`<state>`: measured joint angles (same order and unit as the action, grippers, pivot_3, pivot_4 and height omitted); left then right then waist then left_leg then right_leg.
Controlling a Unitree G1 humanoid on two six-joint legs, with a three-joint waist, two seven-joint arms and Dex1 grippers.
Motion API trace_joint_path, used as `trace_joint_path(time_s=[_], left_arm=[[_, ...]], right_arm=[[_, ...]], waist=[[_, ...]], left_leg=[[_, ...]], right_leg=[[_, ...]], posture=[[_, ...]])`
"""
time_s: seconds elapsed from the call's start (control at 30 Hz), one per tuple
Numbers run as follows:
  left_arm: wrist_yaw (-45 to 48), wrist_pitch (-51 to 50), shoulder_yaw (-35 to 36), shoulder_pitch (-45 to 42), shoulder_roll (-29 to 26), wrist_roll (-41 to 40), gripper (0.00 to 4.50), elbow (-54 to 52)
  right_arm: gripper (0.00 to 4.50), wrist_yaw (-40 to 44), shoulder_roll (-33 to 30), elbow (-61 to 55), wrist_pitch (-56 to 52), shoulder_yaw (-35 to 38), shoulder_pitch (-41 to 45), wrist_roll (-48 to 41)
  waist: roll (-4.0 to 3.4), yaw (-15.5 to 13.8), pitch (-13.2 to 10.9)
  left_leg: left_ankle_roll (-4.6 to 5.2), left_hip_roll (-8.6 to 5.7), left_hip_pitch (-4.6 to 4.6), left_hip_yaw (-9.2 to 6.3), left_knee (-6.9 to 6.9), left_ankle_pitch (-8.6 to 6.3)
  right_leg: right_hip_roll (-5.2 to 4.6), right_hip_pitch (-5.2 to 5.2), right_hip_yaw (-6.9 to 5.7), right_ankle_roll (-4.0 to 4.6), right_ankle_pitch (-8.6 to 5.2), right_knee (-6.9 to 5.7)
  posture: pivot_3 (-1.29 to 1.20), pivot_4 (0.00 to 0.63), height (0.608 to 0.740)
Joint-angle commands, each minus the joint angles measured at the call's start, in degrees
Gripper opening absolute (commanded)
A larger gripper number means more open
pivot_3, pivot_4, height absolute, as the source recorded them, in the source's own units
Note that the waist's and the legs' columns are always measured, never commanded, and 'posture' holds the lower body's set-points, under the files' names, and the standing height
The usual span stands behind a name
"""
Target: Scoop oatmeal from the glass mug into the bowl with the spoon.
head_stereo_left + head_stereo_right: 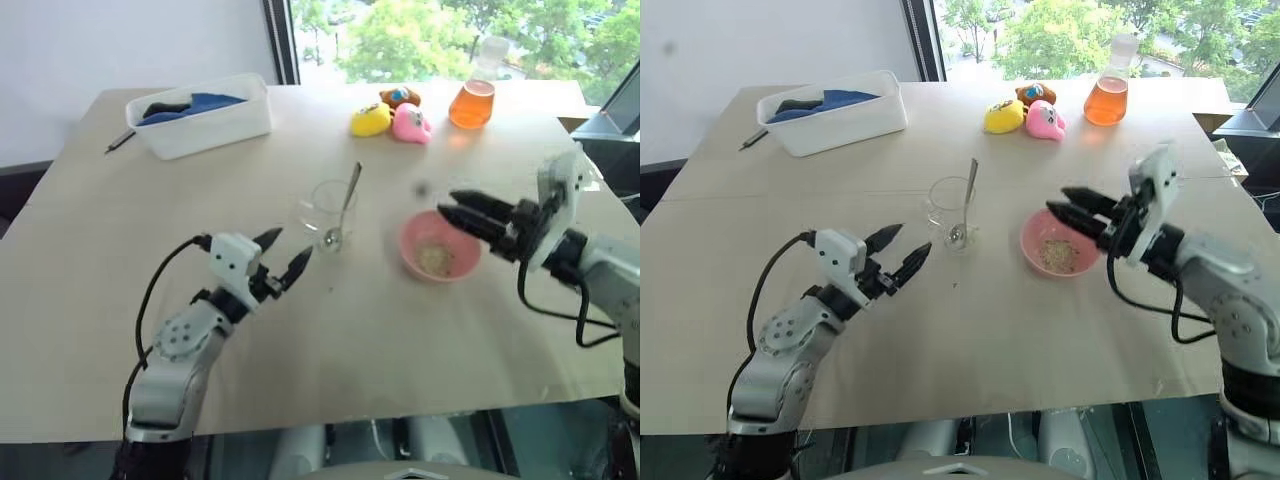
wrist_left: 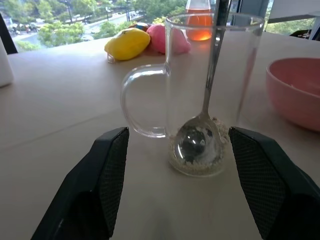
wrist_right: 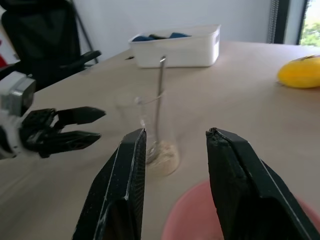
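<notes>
Two arms reach low and level over the table (image 1: 90, 330), both grippers empty. Left gripper (image 1: 283, 259) points forward and toward the robot's right, its two black fingers spread wide, with textured inner pads (image 2: 114, 175) that taper to points; its white wrist block and grey jointed forearm trail a looped black cable. Just ahead of its fingertips, apart from them, stands the mug (image 1: 327, 212): clear, smooth, cylindrical glass with a rounded loop handle turned toward the left finger's side. Spoon (image 1: 343, 211) stands inside it, a slim shiny metal handle leaning against the rim, oval scoop resting on the mug's floor. Thin layer of oatmeal (image 2: 198, 161) lies around the scoop, pale, dry and flaky. Right gripper (image 1: 1072, 216) points toward the robot's left, fingers parted a moderate way with nothing between them, hovering at the bowl's (image 1: 1060, 244) far rim; in the right wrist view the bowl's pink edge sits just below and between the fingers, the mug farther ahead. Bowl is round, shallow, smooth matte pink, with a small patch of flakes at its bottom. Well beyond both grippers sit a white rectangular tub (image 1: 208, 113) holding blue cloth, a dark pen (image 1: 120, 141) beside it, three glossy rounded toys (image 1: 392, 115) in yellow, pink and orange, and a conical flask (image 1: 473, 93) of orange liquid. Table surface is plain, pale tan, matte.
</notes>
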<state>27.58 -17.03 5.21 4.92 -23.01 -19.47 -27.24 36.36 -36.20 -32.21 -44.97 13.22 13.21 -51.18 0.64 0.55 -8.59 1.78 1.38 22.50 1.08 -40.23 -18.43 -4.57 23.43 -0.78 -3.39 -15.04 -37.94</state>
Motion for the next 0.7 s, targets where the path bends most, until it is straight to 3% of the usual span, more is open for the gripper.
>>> trace_joint_path(time_s=[0.03, 0.13, 0.4, 0.7], left_arm=[[-0.3, -1.1, 1.6, 5.8, -0.7, -0.9, 3.29, -5.5], [1.6, -1.9, 2.1, 11.6, -1.0, -3.8, 3.29, -9.1], [3.3, 0.3, 3.9, 20.9, -2.4, -2.2, 3.29, -8.2], [3.6, 3.8, 0.7, 23.0, -2.4, 2.0, 3.29, -7.9]], right_arm=[[1.92, 5.0, -1.0, -5.7, 6.7, -2.6, -8.1, 5.0], [1.92, 5.2, 0.3, -6.6, 10.0, -3.2, -14.2, 7.0], [1.92, 10.2, 1.0, -3.0, 21.8, -5.6, -28.5, 16.5], [1.92, 12.6, 1.8, 4.5, 29.3, -7.4, -29.5, 21.9]], waist=[[0.0, -0.1, 0.0], [0.0, 0.0, 0.0], [0.0, -0.3, 0.0], [0.02, -0.3, 0.0]], left_leg=[[0.0, 0.0, -0.03, 0.0, 0.0, 0.0], [0.0, -0.05, -0.02, 0.04, 0.0, 0.0], [0.05, -0.07, -0.75, 0.05, 0.04, -0.04], [0.06, -0.07, -0.88, 0.04, 0.03, -0.04]], right_leg=[[0.0, -0.01, 0.01, 0.0, 0.0, 0.0], [-0.01, -0.01, 0.04, 0.0, 0.0, 0.02], [0.1, -0.68, 0.05, 0.03, -0.04, 0.1], [0.14, -0.85, 0.08, 0.05, -0.05, 0.14]], posture=[[0.0, 0.15, 0.74], [0.0, 0.15, 0.74], [0.0, 0.15, 0.74], [0.0, 0.15, 0.74]])
